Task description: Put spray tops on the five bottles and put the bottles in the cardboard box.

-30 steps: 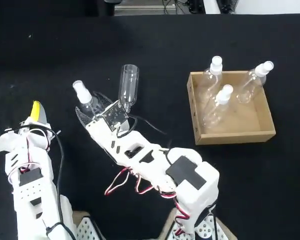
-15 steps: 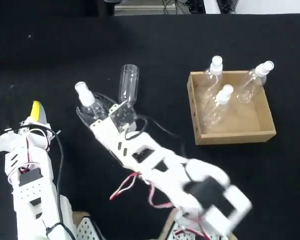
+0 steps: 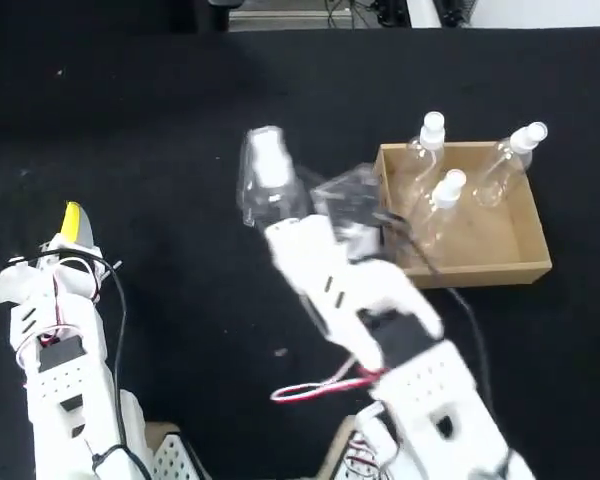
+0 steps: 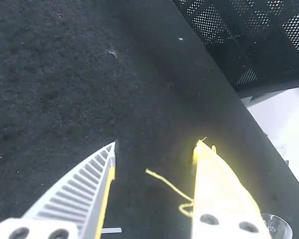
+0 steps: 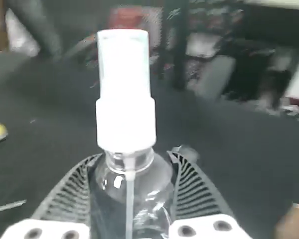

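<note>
My right gripper [image 5: 134, 160] is clamped on a bottle [image 5: 127, 191] just below its neck. Its fingers [image 5: 189, 184] press in from both sides, and the spray top [image 5: 125, 94] stands straight up above the fingertips. In the high view that gripper [image 3: 280, 212] hangs above the table [image 3: 180, 100], with the box [image 3: 470, 268] just beside it on my right. Three capped bottles [image 3: 425, 228] stand upright in the box. My left gripper [image 4: 157, 146] sits partly open with nothing in it, well apart from the box.

I judge the step in hand is carrying this bottle into the box. The clear plastic looks slick and the grip is high on the shoulder, so the body may swing. I'd hold the squeeze steady and move smoothly. I'd lift clear of the box's near wall before lowering and aim for the bare floor by its front wall. I'd open only once the bottle rests, so it doesn't knock the three standing there.
</note>
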Action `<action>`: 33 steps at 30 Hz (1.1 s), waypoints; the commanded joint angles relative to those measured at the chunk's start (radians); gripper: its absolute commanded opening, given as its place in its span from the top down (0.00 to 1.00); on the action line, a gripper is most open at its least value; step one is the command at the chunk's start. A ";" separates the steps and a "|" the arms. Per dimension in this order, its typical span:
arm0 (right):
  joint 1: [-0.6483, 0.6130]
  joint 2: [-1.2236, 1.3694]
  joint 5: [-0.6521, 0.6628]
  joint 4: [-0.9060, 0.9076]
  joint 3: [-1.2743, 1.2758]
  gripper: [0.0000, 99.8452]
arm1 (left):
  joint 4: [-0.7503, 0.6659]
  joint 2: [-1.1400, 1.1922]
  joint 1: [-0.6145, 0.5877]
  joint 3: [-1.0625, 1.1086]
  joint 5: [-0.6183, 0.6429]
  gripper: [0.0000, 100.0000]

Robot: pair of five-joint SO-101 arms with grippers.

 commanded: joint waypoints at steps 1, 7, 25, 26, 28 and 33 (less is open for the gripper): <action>0.152 -0.140 0.008 0.092 -0.108 0.99 | -0.025 -0.015 -0.008 -0.056 0.005 0.77; 0.470 -0.064 0.011 0.152 -0.381 0.99 | -0.025 -0.015 -0.008 -0.056 0.005 0.77; 1.068 0.573 0.012 -0.351 -0.374 0.99 | -0.025 -0.015 -0.004 -0.056 0.005 0.77; 1.069 0.581 0.012 -0.381 -0.340 0.99 | -0.025 -0.015 -0.002 -0.056 0.005 0.77; 1.069 0.584 0.012 -0.423 -0.274 0.99 | -0.025 -0.015 -0.002 -0.056 0.005 0.77; 1.060 0.570 0.005 -0.489 -0.148 0.99 | -0.025 -0.015 -0.005 -0.056 0.005 0.77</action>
